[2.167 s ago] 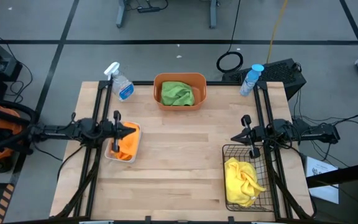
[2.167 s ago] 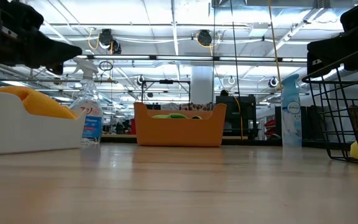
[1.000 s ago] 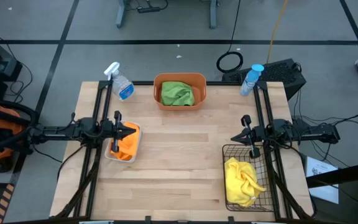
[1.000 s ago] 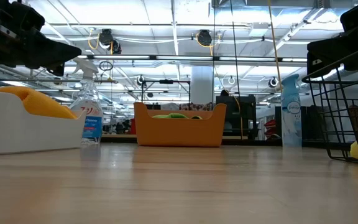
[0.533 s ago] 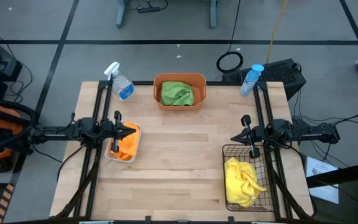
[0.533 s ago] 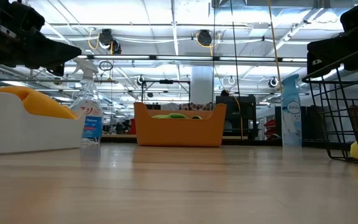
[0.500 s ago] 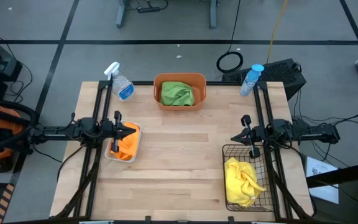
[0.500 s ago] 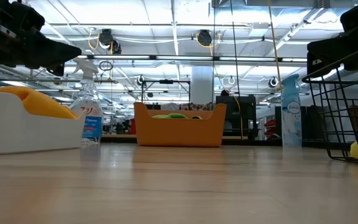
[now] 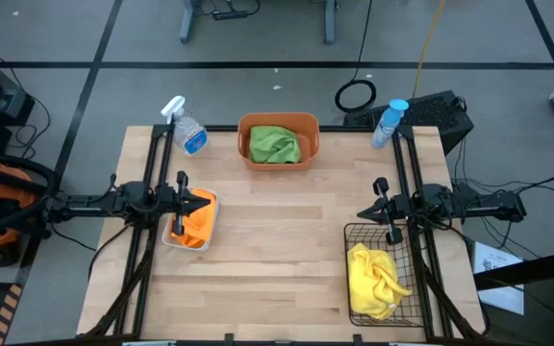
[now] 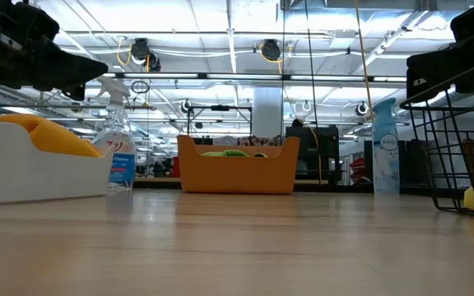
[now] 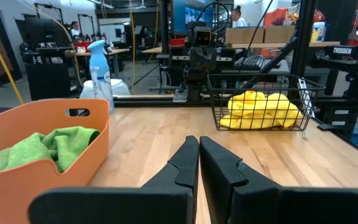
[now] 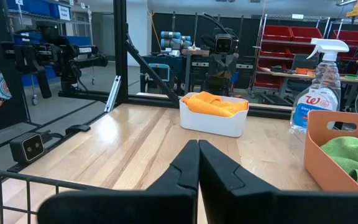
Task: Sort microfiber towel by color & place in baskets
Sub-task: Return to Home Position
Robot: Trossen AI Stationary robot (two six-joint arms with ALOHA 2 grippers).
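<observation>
Wooden table (image 9: pixel 277 240), high view: we list three containers. At the back edge, middle, the orange tub (image 9: pixel 242 135) holds a green towel (image 9: pixel 274 144). Toward the left side, the white bin (image 9: pixel 167 234) holds orange cloths (image 9: pixel 196 223). At the front right, the black wire basket (image 9: pixel 348 252) holds a yellow towel (image 9: pixel 373 279). One clear spray bottle (image 9: pixel 185 128) stands at the back left and one blue spray bottle (image 9: pixel 388 122) at the back right. We place the left gripper (image 9: pixel 198 200) over the white bin's back end, and the right gripper (image 9: pixel 363 213) just beside the black wire basket's back rim.

Low view: white bin at left with orange cloths heaped above its rim, orange tub farther back in the middle, black wire basket at the right edge. Both arms show only as dark shapes high up.

Left wrist view: we find the left gripper (image 11: pixel 199 152) with fingers pressed together, nothing between them.

Right wrist view: the right gripper (image 12: pixel 197 155) likewise, fingers together and empty, white bin ahead.
</observation>
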